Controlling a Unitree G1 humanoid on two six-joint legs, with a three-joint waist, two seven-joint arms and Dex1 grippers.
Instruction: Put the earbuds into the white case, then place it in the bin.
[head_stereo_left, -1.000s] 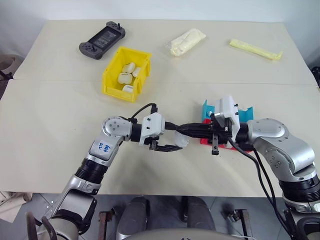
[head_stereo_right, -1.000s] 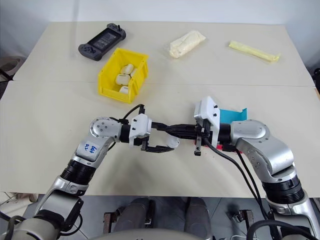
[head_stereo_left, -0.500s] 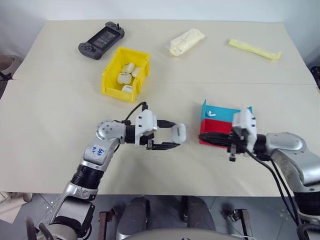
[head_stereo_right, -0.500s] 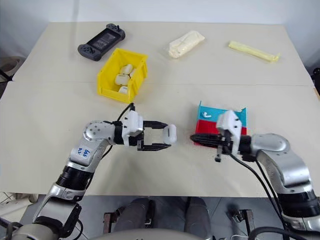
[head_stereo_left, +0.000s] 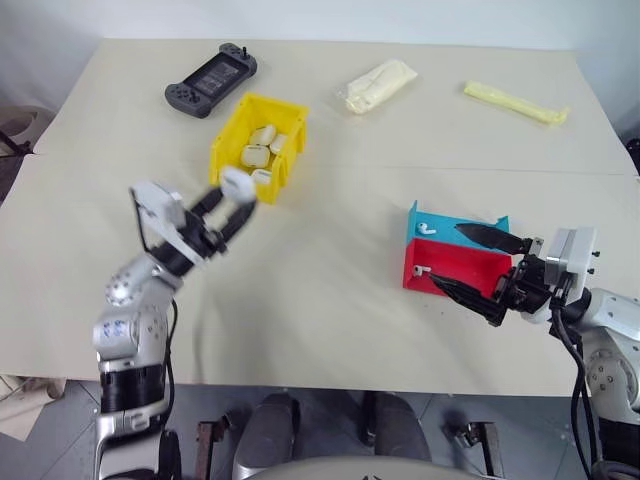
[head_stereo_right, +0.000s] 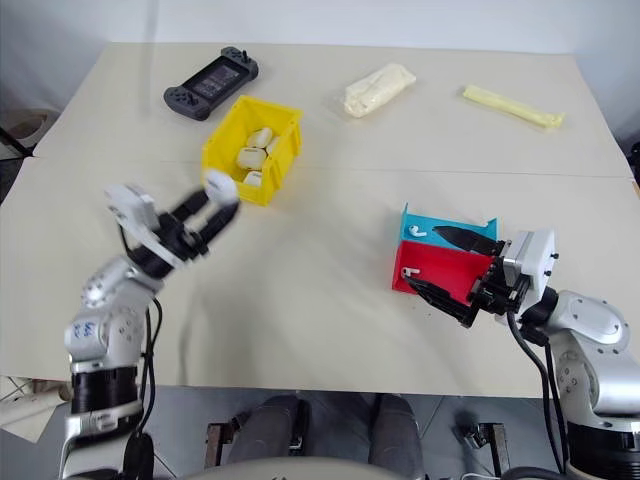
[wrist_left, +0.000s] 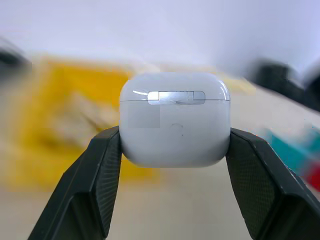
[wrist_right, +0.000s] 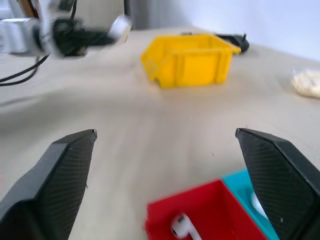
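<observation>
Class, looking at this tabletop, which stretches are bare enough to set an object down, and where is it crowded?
Bare: the wide middle of the table, between the yellow bin and the red tray, and the whole near edge. Also the strip between the plastic bag and the yellow strip. Crowded: the far left corner, where the game controller sits near the bin, itself already holding white cases.

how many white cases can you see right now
4, maybe more. One white case is clamped in the left claw, near the yellow bin. Three cases lie inside the bin; a fourth shape by its front lip is unclear, and others may be hidden.
</observation>
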